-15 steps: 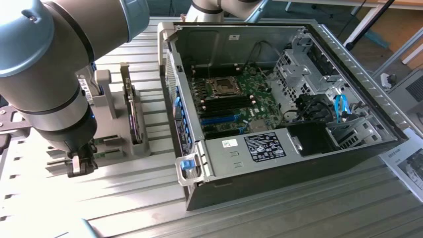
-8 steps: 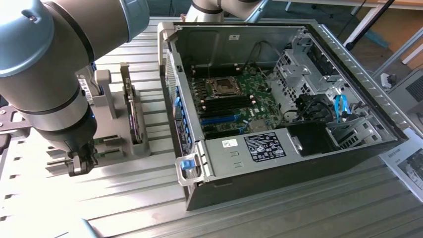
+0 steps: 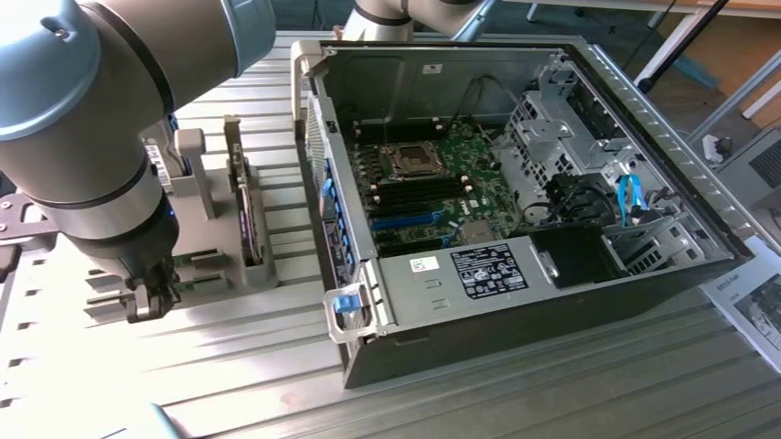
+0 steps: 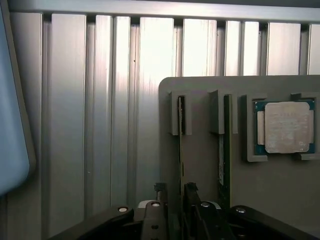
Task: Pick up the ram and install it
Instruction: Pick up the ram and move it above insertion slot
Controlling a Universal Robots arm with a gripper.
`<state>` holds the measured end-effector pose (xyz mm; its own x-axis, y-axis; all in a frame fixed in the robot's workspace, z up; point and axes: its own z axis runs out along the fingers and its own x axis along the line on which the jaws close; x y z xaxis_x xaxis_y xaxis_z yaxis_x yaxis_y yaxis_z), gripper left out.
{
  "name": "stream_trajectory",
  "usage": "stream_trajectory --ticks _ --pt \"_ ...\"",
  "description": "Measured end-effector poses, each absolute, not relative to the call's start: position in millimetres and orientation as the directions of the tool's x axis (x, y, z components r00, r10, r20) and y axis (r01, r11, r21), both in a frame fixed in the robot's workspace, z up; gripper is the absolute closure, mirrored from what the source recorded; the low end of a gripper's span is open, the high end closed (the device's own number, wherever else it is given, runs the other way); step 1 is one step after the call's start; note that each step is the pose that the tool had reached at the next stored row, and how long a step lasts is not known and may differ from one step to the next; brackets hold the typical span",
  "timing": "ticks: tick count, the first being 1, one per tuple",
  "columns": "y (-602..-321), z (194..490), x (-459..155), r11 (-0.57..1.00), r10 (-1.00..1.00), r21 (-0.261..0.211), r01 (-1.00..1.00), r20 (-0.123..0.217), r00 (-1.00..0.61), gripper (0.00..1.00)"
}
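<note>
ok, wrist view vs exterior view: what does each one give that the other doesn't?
Wrist view: the ram and a second stick standing edge-on in slots of the grey holder, with the tool down at the ram's near end, and the silver processor chip in its recess.
Exterior view: the open PC case with its motherboard, and the arm reaching down at the exterior view's left.
Both: the tool, the grey holder and the slatted metal table.
</note>
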<state>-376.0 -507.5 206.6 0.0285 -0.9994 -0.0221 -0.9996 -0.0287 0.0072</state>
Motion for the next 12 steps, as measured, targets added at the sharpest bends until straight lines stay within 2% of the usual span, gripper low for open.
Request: stream_trajectory --ticks 9,10,11,12 --pt "-500.7 206.0 -376.0 -0.029 -0.999 0.007 -1.000 -0.022 0.029 0.73" --pt "-500.7 206.0 -376.1 -0.029 -0.999 0.007 -1.000 -0.022 0.029 0.74" --pt "-500.7 206.0 -376.0 -0.029 -0.999 0.007 -1.000 -0.022 0.029 0.80" --pt "-500.7 206.0 -376.0 -0.029 -0.999 0.007 -1.000 -0.022 0.029 0.80"
